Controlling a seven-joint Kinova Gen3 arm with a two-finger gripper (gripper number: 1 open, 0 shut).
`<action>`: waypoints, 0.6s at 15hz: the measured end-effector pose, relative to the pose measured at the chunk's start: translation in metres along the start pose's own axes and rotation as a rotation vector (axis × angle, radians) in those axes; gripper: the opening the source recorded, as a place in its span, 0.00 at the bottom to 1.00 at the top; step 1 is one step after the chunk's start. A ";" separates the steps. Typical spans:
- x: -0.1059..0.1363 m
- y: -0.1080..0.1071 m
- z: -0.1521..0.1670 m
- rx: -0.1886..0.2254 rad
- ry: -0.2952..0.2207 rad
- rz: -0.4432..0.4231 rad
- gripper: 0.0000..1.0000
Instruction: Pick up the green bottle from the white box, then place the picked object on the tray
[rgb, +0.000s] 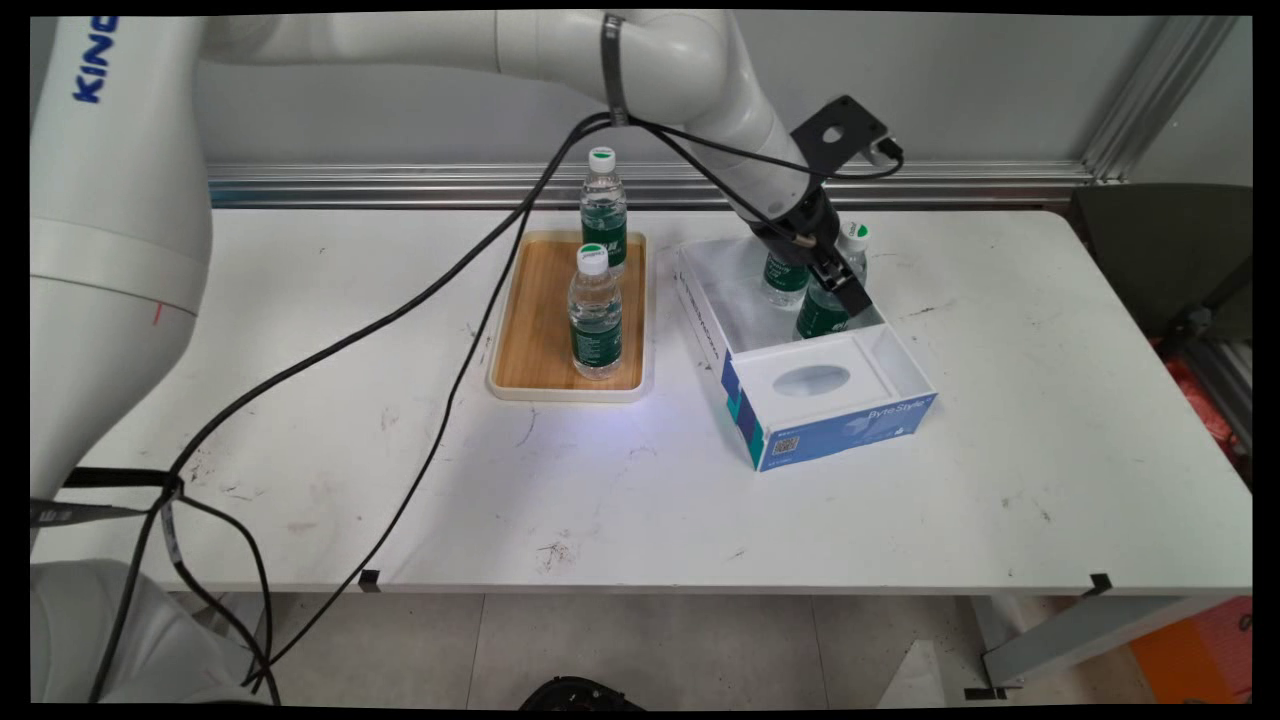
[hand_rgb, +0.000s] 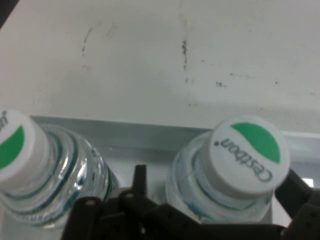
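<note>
Black two-finger claw (rgb: 848, 300) lowered into open white-and-blue cardboard box (rgb: 830, 395) on white worktop (rgb: 700, 500), fingers either side of clear green-labelled water bottle (hand_rgb: 235, 170), whether clamped cannot be told, second bottle (hand_rgb: 45, 175) just beside.

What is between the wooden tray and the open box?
Nothing but bare white table separates the wooden tray from the open box; the main view shows it.

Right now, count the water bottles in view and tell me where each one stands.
4. Two stand on the wooden tray: the far bottle and the near bottle. Two stand in the open white box under the hand: the left bottle and the right bottle.
</note>
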 end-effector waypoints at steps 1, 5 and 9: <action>0.001 0.000 0.003 0.001 -0.001 0.003 1.00; 0.004 0.002 0.008 0.005 -0.003 0.012 0.00; 0.004 0.005 -0.003 0.020 0.004 0.007 0.00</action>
